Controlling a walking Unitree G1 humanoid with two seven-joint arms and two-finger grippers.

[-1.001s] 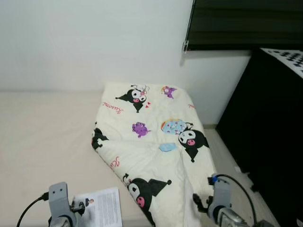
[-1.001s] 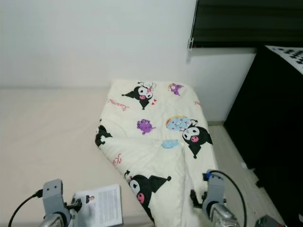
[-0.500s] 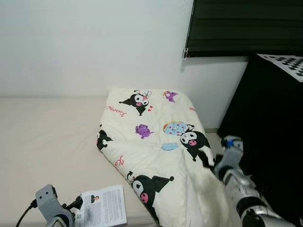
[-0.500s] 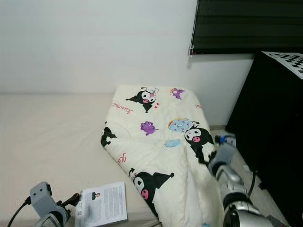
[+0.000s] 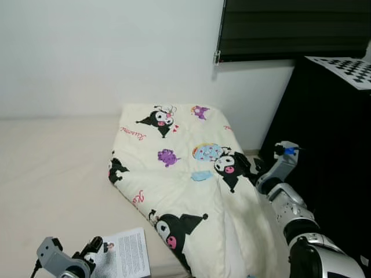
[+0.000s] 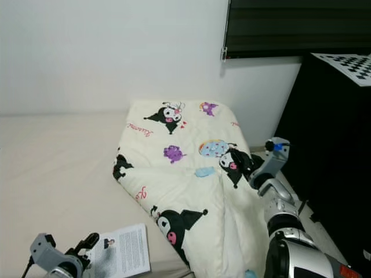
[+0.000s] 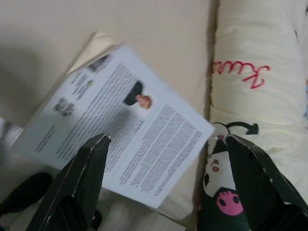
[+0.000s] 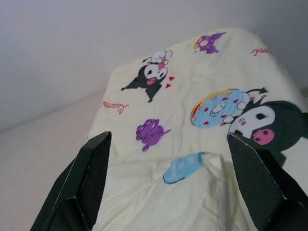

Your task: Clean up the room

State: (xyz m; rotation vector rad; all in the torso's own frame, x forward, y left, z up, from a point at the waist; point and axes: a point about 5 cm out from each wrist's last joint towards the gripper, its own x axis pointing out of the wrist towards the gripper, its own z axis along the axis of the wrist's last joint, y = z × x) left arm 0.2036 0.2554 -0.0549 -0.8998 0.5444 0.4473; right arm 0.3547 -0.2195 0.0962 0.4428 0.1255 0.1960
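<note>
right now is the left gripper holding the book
No: in the left wrist view the left gripper hangs open above the book, which lies flat on the bed beside the blanket.

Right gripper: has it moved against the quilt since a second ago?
Yes. The right gripper has risen from the quilt's near corner to its right edge, beside the black cabinet, fingers open.

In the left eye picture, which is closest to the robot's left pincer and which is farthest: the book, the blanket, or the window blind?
1. Book: right beside the left pincer, at the bed's near edge.
2. Blanket: just past the book, toward the robot's right.
3. Window blind: high on the far wall.
</note>
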